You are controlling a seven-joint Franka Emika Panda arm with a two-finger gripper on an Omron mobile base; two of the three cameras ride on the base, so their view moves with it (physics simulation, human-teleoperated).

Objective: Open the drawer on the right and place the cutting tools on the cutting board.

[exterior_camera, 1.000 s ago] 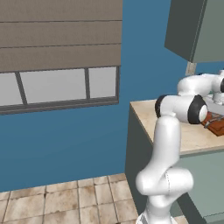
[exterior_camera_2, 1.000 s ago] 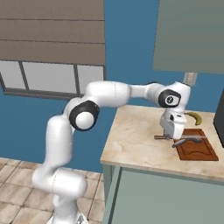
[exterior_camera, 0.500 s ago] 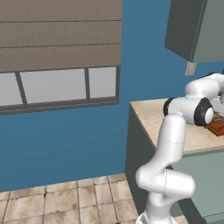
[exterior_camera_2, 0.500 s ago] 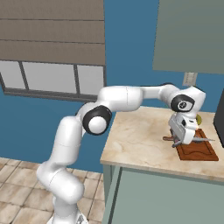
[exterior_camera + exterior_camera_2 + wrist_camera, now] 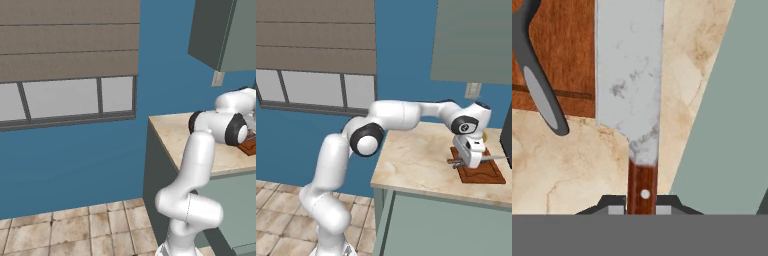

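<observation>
My gripper (image 5: 471, 158) hovers over the counter, just off the left end of the reddish-brown cutting board (image 5: 485, 175), shut on a knife (image 5: 495, 157) whose grey blade points right. In the hand view the knife (image 5: 630, 75) runs up from my gripper (image 5: 641, 206), which clamps its wooden riveted handle. The blade lies across the cutting board's (image 5: 567, 45) edge and the beige counter. A dark grey tool (image 5: 539, 85) rests half on the board, half on the counter, to the left of the blade. In the left base view a corner of the board (image 5: 248, 148) shows behind the arm.
The beige marbled countertop (image 5: 416, 160) ends at a front edge close below the board. A grey-green wall cabinet (image 5: 476, 40) hangs above, with an outlet (image 5: 472, 90) under it. Something yellow (image 5: 485, 135) lies behind the hand. A dark appliance (image 5: 508, 135) stands at the right edge.
The arm has swung right with the knife, carrying it from over the bare counter to over the cutting board's near left corner.
</observation>
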